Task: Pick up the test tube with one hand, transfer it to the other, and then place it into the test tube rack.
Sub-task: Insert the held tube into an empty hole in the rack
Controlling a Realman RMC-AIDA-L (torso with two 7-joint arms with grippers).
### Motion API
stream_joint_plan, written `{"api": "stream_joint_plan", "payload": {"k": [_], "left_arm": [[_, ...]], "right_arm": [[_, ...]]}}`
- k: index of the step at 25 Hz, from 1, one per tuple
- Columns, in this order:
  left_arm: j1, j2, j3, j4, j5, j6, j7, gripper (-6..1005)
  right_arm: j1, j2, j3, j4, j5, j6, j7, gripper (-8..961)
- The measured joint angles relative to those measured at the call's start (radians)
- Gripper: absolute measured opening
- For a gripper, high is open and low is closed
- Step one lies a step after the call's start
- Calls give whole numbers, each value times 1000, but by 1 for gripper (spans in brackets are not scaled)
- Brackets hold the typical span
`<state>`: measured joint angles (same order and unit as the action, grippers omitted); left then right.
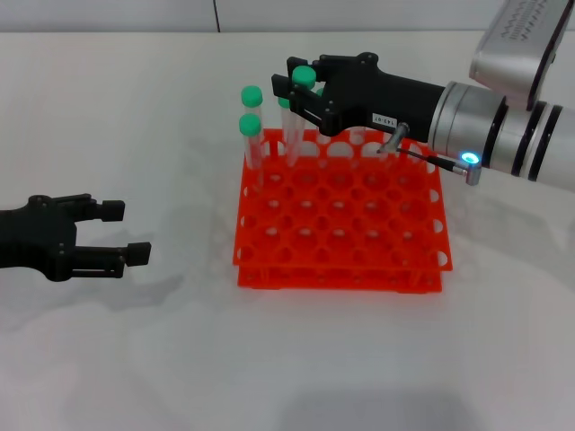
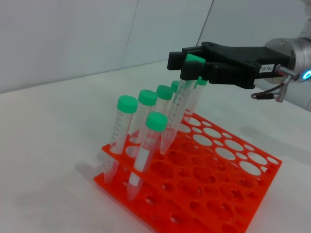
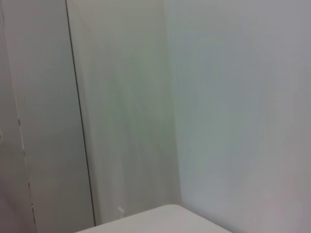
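Your right gripper's fingers [image 2: 194,73] are pinching the test tube [image 2: 176,109] just under its green cap, holding it tilted with its pointed tip hanging below them, right at the back row of the test tube rack [image 1: 359,251]. Holding it high by the cap is leaving the whole clear body free to slide down a hole; the lean suggests you are still lining the tip up, and it looks to be at or just above a hole rather than seated, though you cannot tell for sure from here.

Beside the held tube, several other green-capped tubes [image 2: 121,126] are standing in the same far corner of the rack, close to the fingers, so you are working in a crowded spot where a sideways nudge could knock a neighbour. The rack itself is sitting flat on the white bench [image 1: 135,359], most of its holes open toward you.

Your left gripper [image 1: 115,235] is resting low over the bench, well apart from the rack, its fingers spread and holding nothing, seemingly out of the way after the handover.

The right wrist view is showing only walls and a corner of the white table top.
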<state>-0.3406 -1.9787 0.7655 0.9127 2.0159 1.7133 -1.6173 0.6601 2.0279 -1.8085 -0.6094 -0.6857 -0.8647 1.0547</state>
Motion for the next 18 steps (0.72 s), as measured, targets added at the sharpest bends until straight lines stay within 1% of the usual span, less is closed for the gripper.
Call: {"api": "stream_joint_plan", "payload": {"k": [18], "left_arm": [[-3,-2,0,0,1,-5,2,875]], "right_arm": [[10,0,-1,16,0,3,-9,266]]}}
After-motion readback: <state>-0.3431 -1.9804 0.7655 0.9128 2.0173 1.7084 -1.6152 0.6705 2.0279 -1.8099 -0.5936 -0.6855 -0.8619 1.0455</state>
